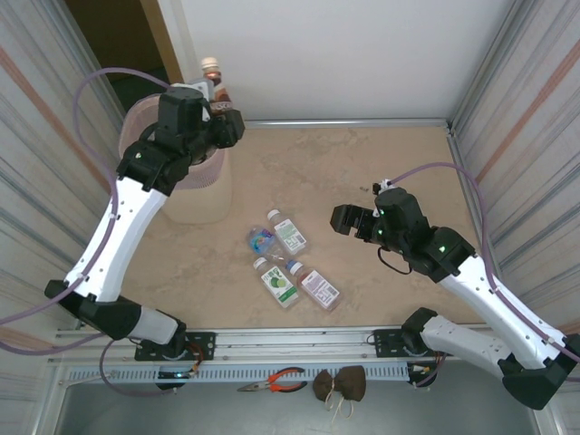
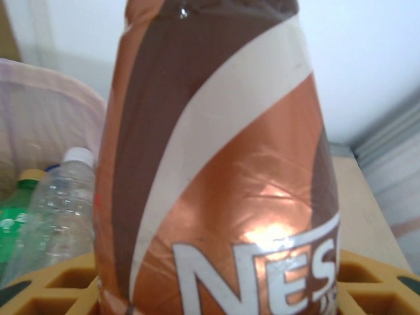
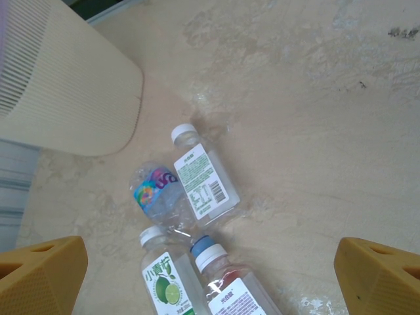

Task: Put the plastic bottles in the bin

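Left end effector point(image 1: 222, 107) is clamped on a brown bottle point(image 1: 217, 83), holding it up just right of the bin point(image 1: 195, 195) in the far left corner of the surface point(image 1: 362, 163) — a clear bottle point(image 2: 65, 210) and a green bottle point(image 2: 12, 226) sit inside. Right end effector point(image 1: 343, 220) is spread wide with nothing in it, over the middle. Just left of it, four bottles point(image 1: 290, 234) lie clustered toward the near edge.
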